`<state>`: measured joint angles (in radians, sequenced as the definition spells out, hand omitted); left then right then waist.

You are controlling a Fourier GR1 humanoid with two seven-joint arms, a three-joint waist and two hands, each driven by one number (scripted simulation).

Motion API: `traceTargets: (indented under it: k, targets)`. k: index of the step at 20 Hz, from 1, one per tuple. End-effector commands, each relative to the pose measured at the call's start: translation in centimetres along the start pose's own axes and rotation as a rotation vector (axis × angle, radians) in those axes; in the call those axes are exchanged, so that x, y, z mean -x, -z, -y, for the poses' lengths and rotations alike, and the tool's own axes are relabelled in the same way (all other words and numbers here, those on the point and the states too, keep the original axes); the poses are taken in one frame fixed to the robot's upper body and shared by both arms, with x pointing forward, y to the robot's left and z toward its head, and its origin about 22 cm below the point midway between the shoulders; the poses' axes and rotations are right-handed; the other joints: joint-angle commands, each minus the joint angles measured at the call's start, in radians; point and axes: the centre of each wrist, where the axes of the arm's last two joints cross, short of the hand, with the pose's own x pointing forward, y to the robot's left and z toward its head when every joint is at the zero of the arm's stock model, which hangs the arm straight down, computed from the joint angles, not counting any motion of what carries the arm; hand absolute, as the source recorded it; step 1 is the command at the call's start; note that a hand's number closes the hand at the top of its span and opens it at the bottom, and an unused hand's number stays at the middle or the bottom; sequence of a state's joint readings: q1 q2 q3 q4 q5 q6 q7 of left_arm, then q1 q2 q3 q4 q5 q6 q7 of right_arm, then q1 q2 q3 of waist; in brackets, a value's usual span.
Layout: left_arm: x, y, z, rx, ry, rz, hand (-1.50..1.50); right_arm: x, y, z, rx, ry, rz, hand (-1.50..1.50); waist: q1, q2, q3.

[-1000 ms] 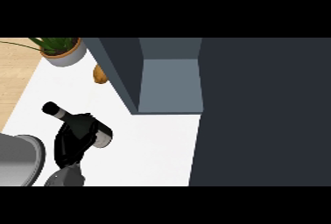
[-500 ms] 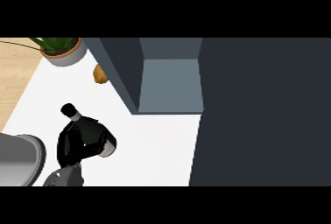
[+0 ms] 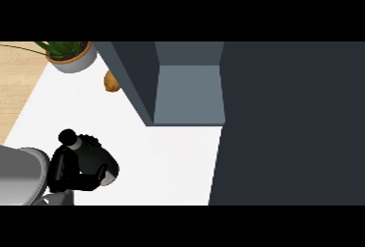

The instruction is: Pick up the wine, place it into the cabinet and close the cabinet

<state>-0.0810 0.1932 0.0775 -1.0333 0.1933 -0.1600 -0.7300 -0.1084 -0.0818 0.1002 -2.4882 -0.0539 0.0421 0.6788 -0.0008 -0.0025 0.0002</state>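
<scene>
Wine [image 3: 69,137] is sitting inside the left hand [image 3: 82,166], whose fingers are curling round it. It could be bumping the cabinet [image 3: 187,91] edge going in.

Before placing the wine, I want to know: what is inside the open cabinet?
The cabinet shows only a bare grey floor and walls; nothing stands there. The dark door at the right covers whatever lies behind it.
</scene>
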Motion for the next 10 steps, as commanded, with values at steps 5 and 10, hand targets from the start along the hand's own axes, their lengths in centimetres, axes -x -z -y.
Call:
traceTargets:
  k: [5, 10]
  targets:
    - [-4.8, 1.7, 2.1, 0.074, -0.098, 0.071, 1.50, -0.4, -1.9, 1.0, -0.033, 0.027, 0.037, -1.50, 0.002, 0.000, 0.001]
    - [-9.5, 3.4, 3.8, 0.130, -0.155, 0.021, 1.50, -0.5, -1.9, 0.9, -0.015, 0.020, 0.027, -1.50, 0.001, -0.001, 0.001]
